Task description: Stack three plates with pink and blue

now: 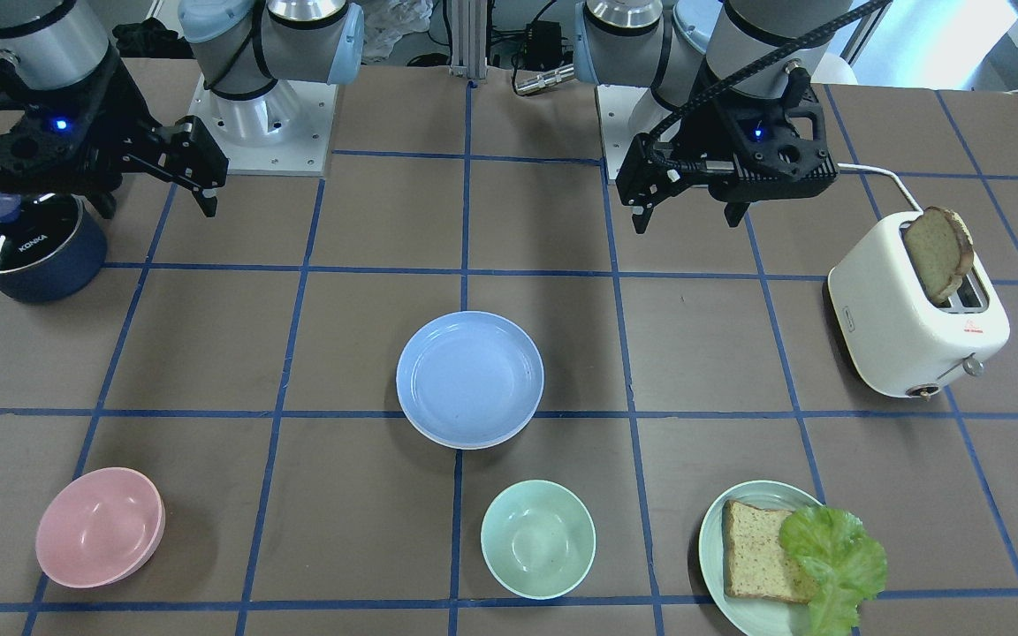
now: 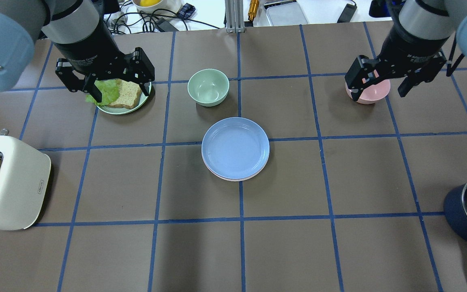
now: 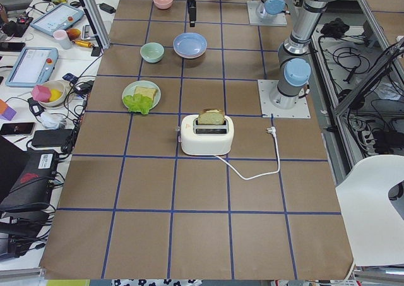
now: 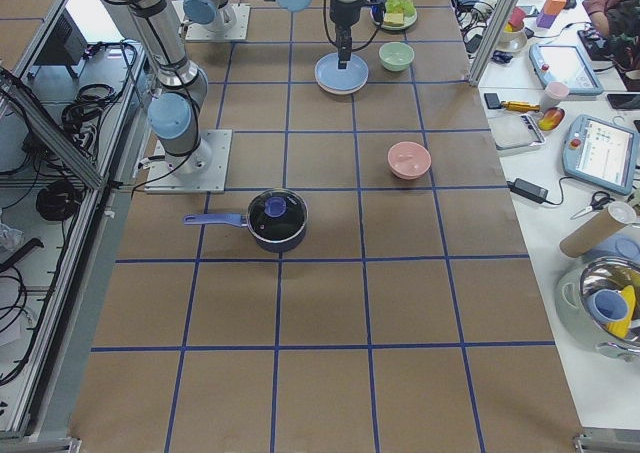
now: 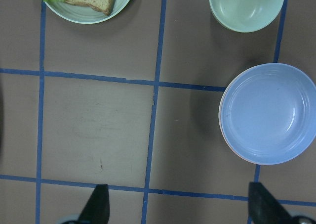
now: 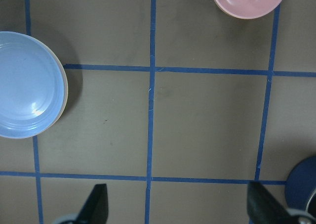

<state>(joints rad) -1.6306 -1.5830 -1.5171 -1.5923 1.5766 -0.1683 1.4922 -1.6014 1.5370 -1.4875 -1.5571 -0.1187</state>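
The round, matte light blue plate (image 2: pixel 235 147) lies on top at the desk's (image 2: pixel 95 182) middle; a pale pink plate (image 2: pixel 237 179) peeks out beneath it; the left end effector (image 1: pixel 686 216) and right end effector (image 1: pixel 158 208) hang spread, empty and well apart, so the stacking seems finished.

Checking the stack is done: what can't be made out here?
Under the blue plate: it covers whatever lies beneath in every view; only a pinkish edge shows overhead.
Pink bowl, overhead: partly behind the right hand.
Pot, overhead: cut off by the right edge.
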